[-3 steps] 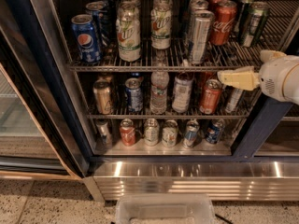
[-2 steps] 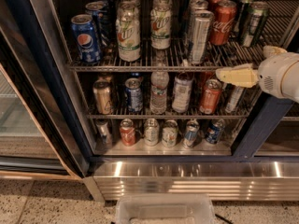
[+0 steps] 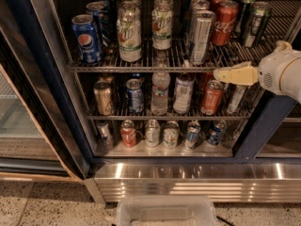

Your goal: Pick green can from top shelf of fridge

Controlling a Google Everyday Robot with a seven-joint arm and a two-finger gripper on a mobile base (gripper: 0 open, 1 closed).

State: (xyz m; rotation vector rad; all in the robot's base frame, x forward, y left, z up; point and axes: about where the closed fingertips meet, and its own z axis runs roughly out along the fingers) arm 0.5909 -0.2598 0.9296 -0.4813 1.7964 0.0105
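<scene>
The gripper [image 3: 221, 74] hovers at the right end of the top shelf [image 3: 141, 68], below the green can [image 3: 256, 25], probably lining up a reach; it is open.

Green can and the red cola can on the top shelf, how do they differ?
The green can is dark green with pale markings; the red cola can is bright red with white script. The green can stands furthest right, the red cola can to its left. Both stand upright on the top shelf with silver lids, alike in size. The gripper hangs lower at the right, touching neither.
</scene>
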